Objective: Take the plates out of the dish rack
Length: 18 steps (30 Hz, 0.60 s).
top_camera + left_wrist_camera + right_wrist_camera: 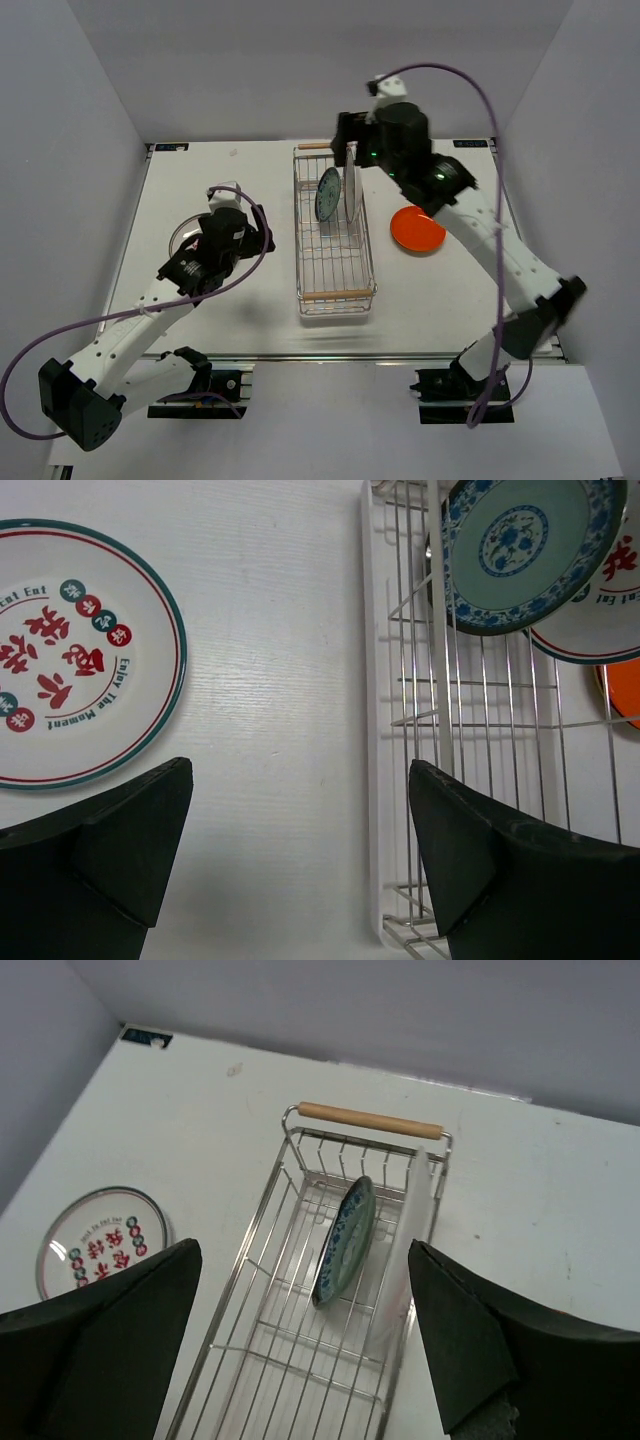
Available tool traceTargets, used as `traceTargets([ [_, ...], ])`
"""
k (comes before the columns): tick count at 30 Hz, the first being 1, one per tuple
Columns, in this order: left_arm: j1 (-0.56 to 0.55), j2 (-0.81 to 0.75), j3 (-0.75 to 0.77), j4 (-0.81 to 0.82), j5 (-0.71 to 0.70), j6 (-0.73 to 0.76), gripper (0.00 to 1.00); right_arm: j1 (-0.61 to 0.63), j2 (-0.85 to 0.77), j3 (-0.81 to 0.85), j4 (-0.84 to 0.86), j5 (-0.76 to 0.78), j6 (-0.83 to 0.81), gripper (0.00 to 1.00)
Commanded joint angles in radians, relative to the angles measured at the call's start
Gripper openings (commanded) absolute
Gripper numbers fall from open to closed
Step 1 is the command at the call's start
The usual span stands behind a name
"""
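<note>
My right pincer [302, 1250], open and empty, hovers over the dish rack [370, 1118], where a blue plate [345, 1240] and a white plate [408, 1230] stand upright. My left pincer [300, 780], also open and empty, faces the table [280, 630] beside the rack.

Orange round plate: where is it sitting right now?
In the top view the orange round plate lies flat on the white table, just right of the chrome wire dish rack.

Left arm [150, 300] hides most of the lettered plate [182, 233] (top view). Orange plate [626, 692] is cropped; the dish rack [438, 680] overlaps it.
</note>
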State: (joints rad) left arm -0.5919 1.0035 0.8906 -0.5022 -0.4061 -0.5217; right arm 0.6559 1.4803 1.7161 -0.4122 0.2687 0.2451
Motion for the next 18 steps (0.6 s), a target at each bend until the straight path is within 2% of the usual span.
traceTargets([
  [1, 0.001, -0.022, -0.010, -0.024, -0.039, -0.029, 0.98, 0.095, 0.174, 0.173, -0.149, 0.134, -0.098, 0.89],
  [4, 0.001, -0.026, -0.021, -0.032, -0.028, -0.047, 0.98, 0.167, 0.323, 0.289, -0.197, 0.246, -0.099, 0.89],
  [7, 0.001, -0.028, -0.031, -0.039, -0.013, -0.060, 0.98, 0.194, 0.448, 0.397, -0.229, 0.464, -0.106, 0.89],
  [11, -0.020, -0.019, -0.022, -0.062, -0.045, -0.070, 0.98, 0.223, 0.566, 0.496, -0.243, 0.562, -0.075, 0.89],
  [18, -0.020, -0.017, -0.024, -0.038, -0.016, -0.057, 0.98, 0.205, 0.646, 0.477, -0.218, 0.613, -0.010, 0.89],
])
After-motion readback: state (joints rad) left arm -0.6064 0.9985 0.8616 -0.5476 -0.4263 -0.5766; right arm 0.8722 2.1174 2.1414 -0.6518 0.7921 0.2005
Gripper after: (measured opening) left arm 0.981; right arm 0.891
